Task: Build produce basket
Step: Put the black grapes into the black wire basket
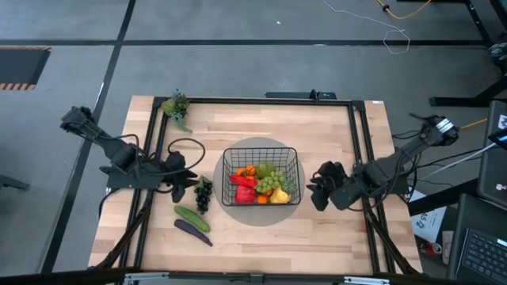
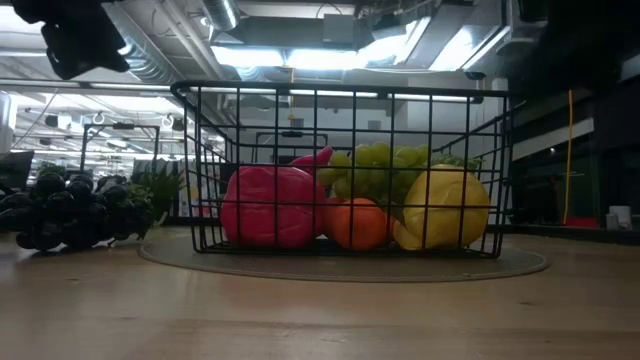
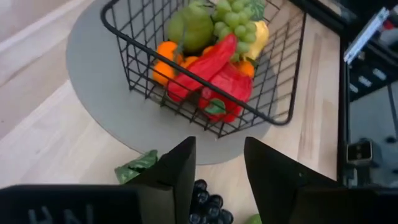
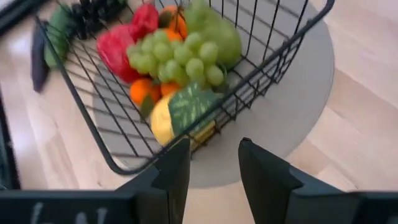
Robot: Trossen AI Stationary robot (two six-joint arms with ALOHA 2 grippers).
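Resting on a round grey mat (image 1: pixel 238 218) at the middle of the wooden surface (image 1: pixel 261 127), the black wire basket (image 1: pixel 294 158) already holds a red pepper (image 3: pixel 211 62), green grapes (image 4: pixel 180 53), a pear (image 3: pixel 189 28), oranges (image 3: pixel 166 53) and a yellow and green gourd. Its stiff mesh looks light and is best taken by the rim.

The left gripper (image 1: pixel 184 176) hovers just left of the basket, fingers (image 3: pixel 177 168) parted and empty, directly above the dark grapes (image 1: pixel 203 194), which lie on the surface beside the mat. The right gripper (image 1: pixel 322 186) waits just right of the basket, fingers (image 4: pixel 174 168) likewise apart, holding nothing.

The cucumber (image 1: pixel 192 217) and eggplant (image 1: pixel 193 231) lie side by side nearer the front edge, well outside the basket; both are probably smooth, rigid plastic, so a grip across the middle should hold.

The grape cluster is knobbly and may flex; pinching its bulkiest part seems safest.
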